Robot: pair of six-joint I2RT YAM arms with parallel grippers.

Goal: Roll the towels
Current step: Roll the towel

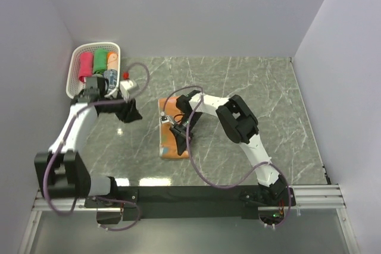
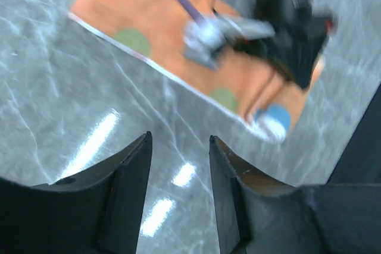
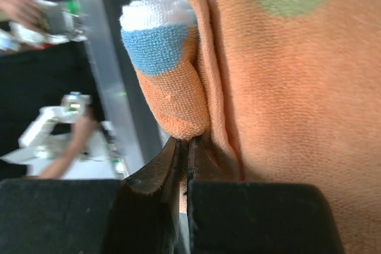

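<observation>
Right end effector [image 3: 186, 144] pinches orange towel [image 3: 286, 117]

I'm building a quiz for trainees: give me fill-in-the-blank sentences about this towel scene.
The right claw is shut on the ___ towel.
The left claw is ___, holding nothing.
The pink roll lies in the white ___.
Missing: orange; open; basket.
</observation>
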